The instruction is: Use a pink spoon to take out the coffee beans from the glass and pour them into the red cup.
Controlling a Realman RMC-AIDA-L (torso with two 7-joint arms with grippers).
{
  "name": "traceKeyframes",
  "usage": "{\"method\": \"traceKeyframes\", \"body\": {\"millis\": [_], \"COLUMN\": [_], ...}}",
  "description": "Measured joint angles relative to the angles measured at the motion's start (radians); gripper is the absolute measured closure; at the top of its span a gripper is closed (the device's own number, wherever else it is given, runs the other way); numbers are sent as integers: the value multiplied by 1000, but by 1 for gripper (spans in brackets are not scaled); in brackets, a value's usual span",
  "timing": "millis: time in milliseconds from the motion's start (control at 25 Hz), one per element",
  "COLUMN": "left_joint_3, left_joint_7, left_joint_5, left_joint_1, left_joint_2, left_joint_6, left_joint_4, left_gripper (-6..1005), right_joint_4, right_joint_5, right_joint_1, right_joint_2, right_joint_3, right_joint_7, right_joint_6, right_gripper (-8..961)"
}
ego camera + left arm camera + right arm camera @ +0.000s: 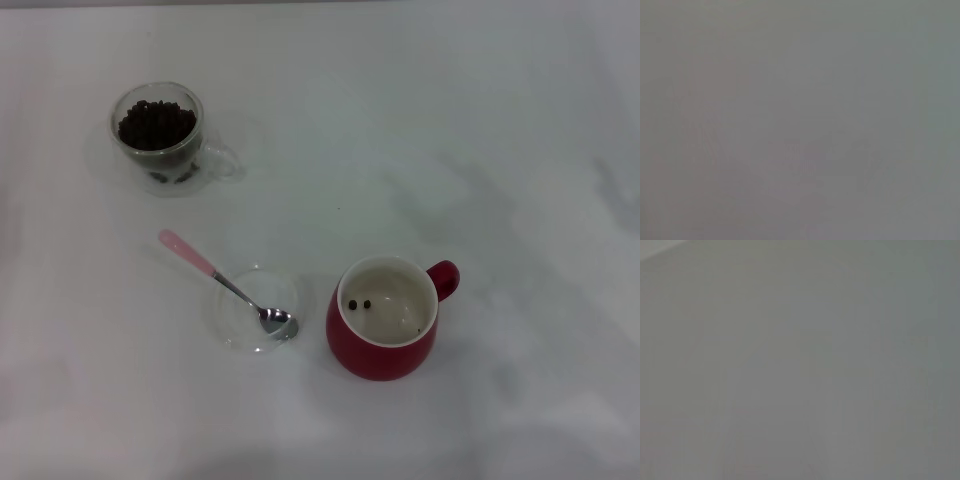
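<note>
Pink spoon lies bowl-down in clear dish beside red cup; hands out of view, state unknown.

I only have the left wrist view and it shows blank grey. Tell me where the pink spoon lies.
Observer: On the head view, the pink spoon lies with its bowl in a flat clear dish, its handle pointing out toward the glass.
Operator: Report the glass.
Observer: The glass stands at the table's far left, holding a heap of coffee beans.
Operator: Now the red cup.
Observer: The red cup stands upright right of the dish, a few beans inside.
Operator: Locate the tools.
Observer: No view shows either one.
</note>
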Motion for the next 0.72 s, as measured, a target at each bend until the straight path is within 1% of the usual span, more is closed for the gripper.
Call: {"method": "traceKeyframes", "body": {"millis": [120, 320, 520, 720], "left_joint_3": [0, 3, -4, -6], "left_joint_7": [12, 48, 64, 63], "left_joint_5": [-6, -23, -25, -28], "left_joint_1": [-3, -15, -16, -17], "left_joint_2": [0, 0, -1, -3], "left_joint_6": [1, -1, -2, -2], "left_joint_4": [2, -2, -6, -7], "left_gripper": [424, 423, 306, 148], "right_joint_4": [-30, -39, -43, -59], "right_joint_5": [0, -1, -1, 1], "right_joint_1": [2, 4, 4, 4], "right_joint_2": [0, 0, 0, 0], "right_joint_3": [1, -1, -2, 0], "right_joint_7": [1, -1, 2, 0], "right_joint_6": [42, 50, 51, 52], "right_gripper": [206, 210, 212, 212]}}
